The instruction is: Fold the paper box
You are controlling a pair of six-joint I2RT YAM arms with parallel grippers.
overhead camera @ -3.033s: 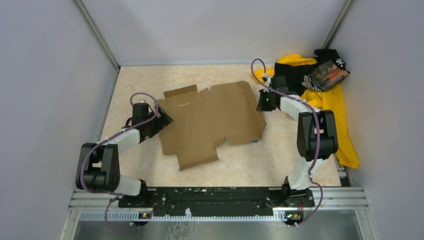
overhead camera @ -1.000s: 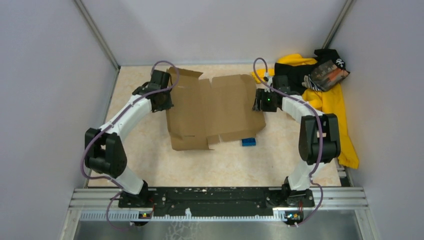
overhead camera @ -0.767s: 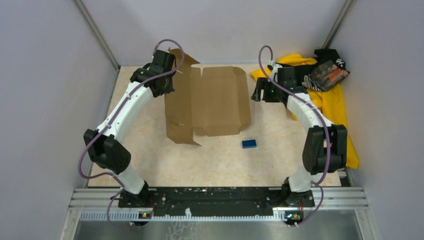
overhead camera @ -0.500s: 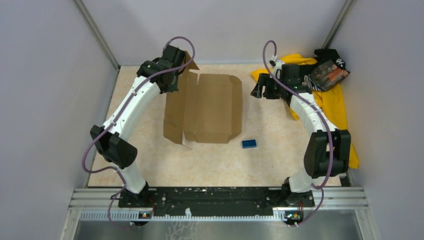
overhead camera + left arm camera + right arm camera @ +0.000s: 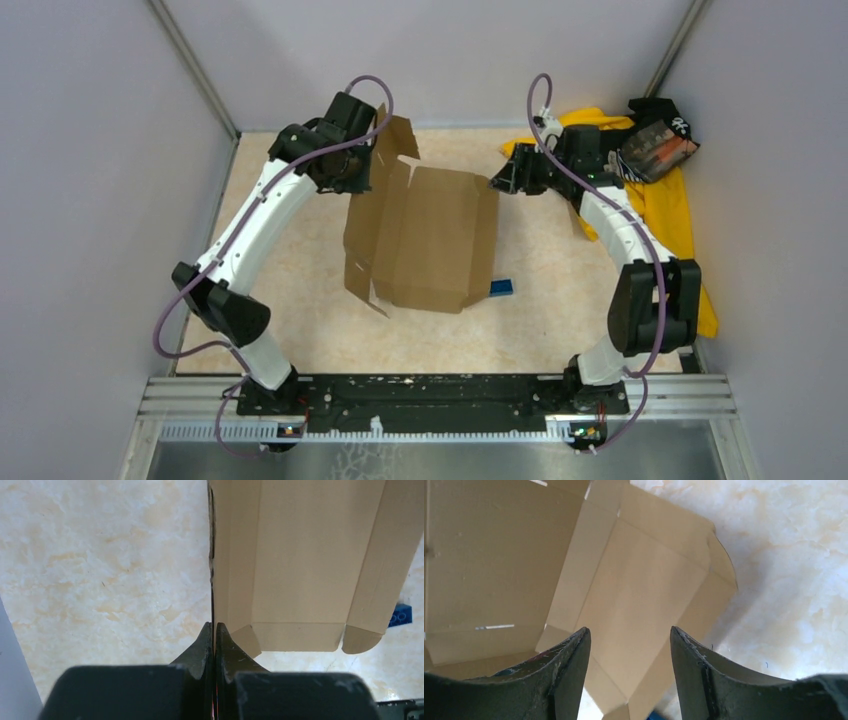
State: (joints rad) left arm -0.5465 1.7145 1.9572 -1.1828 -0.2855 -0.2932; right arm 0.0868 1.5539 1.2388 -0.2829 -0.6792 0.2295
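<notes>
The paper box is a brown cardboard sheet with its flaps partly raised, hanging tilted over the middle of the table. My left gripper is shut on its far-left flap; in the left wrist view the fingers pinch the thin cardboard edge, and the box spreads out to the right. My right gripper hovers open at the box's far-right corner. In the right wrist view that gripper stands wide apart above the box, gripping nothing.
A small blue block lies on the table at the box's near-right corner and also shows in the left wrist view. A yellow-and-black cloth pile fills the far right. Grey walls close in the table on three sides.
My left gripper has lifted the box's left side higher and carried it rightward and farther away, so the sheet now tilts and reaches the blue block. My right gripper has shifted left to the box's corner.
</notes>
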